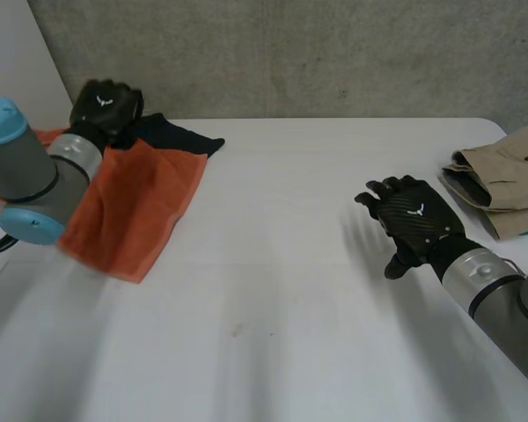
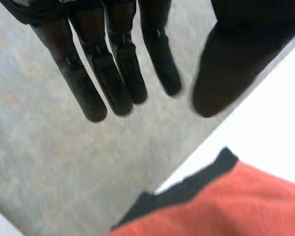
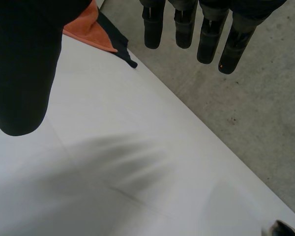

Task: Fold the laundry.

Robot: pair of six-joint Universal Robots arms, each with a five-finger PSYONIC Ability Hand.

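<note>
The left hand [image 1: 106, 107], fingers straight and empty, hovers at the far corner of the cloth [image 1: 136, 207]; the right hand [image 1: 411, 220], likewise spread, is well apart.

A white table [image 1: 282, 264] stands on what looks like a grey concrete floor [image 1: 317, 53].

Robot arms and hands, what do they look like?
The left arm and right arm are thick grey cylinders with silvery wrist sections; the left carries round light-blue caps. The left hand and right hand are black, each with a small white emblem on its back and segmented fingers.
</note>
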